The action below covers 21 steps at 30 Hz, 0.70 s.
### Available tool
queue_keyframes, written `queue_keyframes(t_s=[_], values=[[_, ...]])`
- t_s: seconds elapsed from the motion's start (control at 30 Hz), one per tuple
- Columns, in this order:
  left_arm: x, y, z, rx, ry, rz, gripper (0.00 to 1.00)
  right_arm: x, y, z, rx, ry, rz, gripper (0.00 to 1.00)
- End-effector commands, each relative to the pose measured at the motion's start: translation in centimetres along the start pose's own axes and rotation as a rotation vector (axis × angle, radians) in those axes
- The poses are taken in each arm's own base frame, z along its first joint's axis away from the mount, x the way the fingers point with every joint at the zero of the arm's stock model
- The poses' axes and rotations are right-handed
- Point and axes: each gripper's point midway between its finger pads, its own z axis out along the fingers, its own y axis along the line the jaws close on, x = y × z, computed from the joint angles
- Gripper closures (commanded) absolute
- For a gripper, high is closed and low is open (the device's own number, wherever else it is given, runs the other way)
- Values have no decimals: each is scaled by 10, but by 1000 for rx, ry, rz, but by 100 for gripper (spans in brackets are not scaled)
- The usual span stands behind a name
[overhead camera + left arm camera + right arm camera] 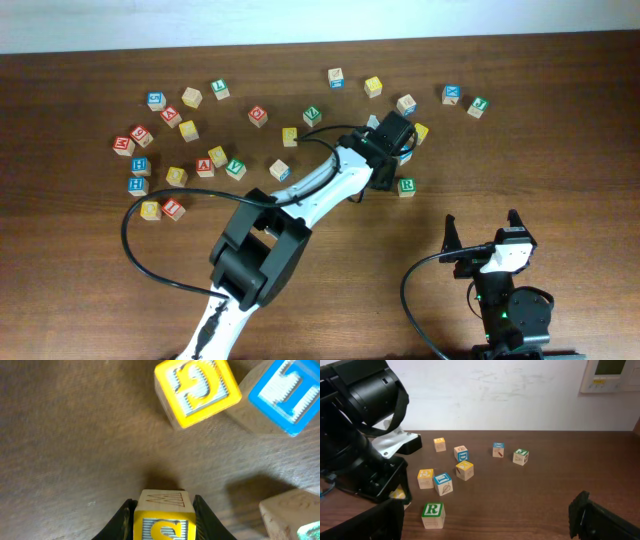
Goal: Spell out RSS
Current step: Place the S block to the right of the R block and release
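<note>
Yellow S cube [163, 519] between left claw [164, 506] fingers, R cube [433, 514] nearby

R cube [433, 515] near yellow S cube [164, 522]

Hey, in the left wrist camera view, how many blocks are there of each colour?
Yellow blocks: 2
Blue block: 1
Greenish block, partly cut off by the frame: 1
Total: 4

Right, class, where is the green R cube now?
Overhead, the green R cube sits right of centre, beside the tip of the left arm; the right wrist view shows a blue-faced cube just behind it.
</note>
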Motion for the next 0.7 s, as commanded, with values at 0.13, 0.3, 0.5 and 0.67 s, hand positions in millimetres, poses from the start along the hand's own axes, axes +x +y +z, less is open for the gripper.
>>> queue_keyframes(t_s=[0.13, 0.3, 0.5, 0.67], values=[[13, 23, -78, -24, 77, -52, 79, 3, -3, 0, 16, 6, 5, 2], [67, 74, -85, -168, 312, -204, 78, 3, -3, 0, 16, 6, 5, 2], [107, 96, -56, -167, 427, -259, 77, 3, -3, 0, 16, 6, 5, 2], [110, 113, -52, -210, 428, -269, 76, 3, -3, 0, 16, 6, 5, 2]])
